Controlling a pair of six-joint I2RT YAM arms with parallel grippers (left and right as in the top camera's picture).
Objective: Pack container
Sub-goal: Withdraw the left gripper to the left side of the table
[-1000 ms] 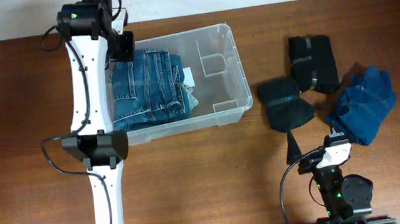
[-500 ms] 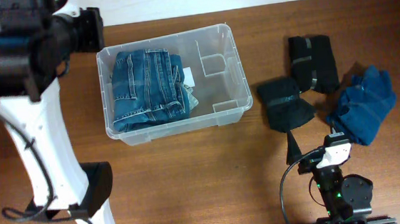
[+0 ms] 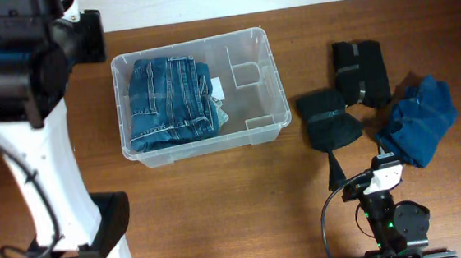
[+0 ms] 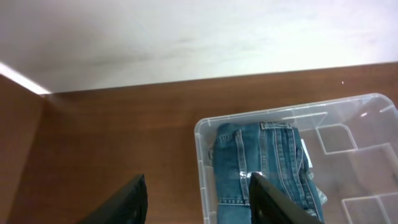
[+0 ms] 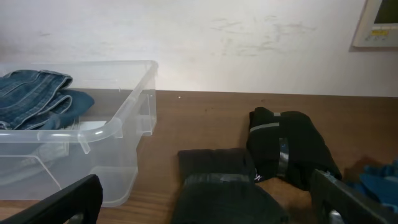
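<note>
Overhead table: brown wood, carrying everything listed below, with a pale wall along its far edge.
Left arm: white links with black joints, raised high over the table's left side, its dark head near the far left corner and clear of the tub.
Container: a clear plastic tub that sat left of centre on the far half of the table, long side running left to right, open at the top.
Jeans: folded blue denim that filled the left half of the container; the right half showed only moulded ridges.
Blue garment: crumpled at the right edge of the table, well apart from the container.
Black garments: two folded pieces with grey bands, one farther back and one nearer, touching, between the tub and the blue garment.
Right gripper: low at the near right, jaws spread wide and holding nothing, facing the black garments.
Left gripper: high above the container's far left corner, jaws spread and empty.
</note>
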